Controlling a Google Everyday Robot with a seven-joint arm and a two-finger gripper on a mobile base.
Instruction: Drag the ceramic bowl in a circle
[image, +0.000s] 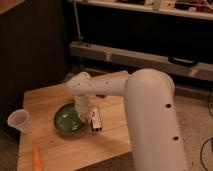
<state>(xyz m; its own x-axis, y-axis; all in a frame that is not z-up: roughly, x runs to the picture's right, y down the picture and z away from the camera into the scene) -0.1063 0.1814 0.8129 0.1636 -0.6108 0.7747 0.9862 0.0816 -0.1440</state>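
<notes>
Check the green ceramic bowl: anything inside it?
The ceramic bowl shows a bare green interior on its left. The gripper reaches down at its right rim, covering that part, so nothing can be confirmed there.

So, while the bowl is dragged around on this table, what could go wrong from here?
1. The ceramic bowl lies right beside the small white packet with black edges; continuing the circle could push the packet along.
2. The gripper sits at the bowl's right rim; on a glossy rim it may slip off.
3. The white cup stands near the table's left edge and the carrot near the front; a wide circle could knock either.
</notes>
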